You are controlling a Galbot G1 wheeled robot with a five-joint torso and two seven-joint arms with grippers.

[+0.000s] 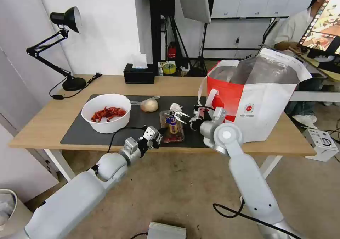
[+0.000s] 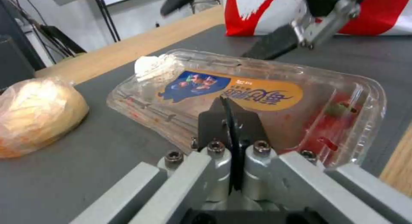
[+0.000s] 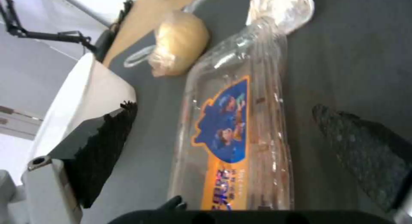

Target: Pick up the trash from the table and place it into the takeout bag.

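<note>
— Head view first: what lay on the long light-wood table [image 1: 42, 125] with its dark grey mat [image 1: 76, 134]?

— At the right stood the big white-and-red foil-lined takeout bag [image 1: 262, 104]. On the mat sat a white round bowl of red scraps [image 1: 106, 112] at the left, a clear hinged plastic tray [image 1: 173, 127] in the middle, then a clear bag with a pale lump [image 1: 149, 105] and a crumpled white tissue [image 1: 175, 107] beyond.

— The grippers?

— The right gripper [image 1: 179, 117] hung over the tray, jaws apart. The left gripper [image 1: 158, 137] sat at the tray's near-left edge, jaws together on nothing.

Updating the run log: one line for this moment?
right gripper: open, straddling clear hinged tray | left gripper: shut, at tray's near edge | tissue, bowl: on mat | takeout bag: open
</note>
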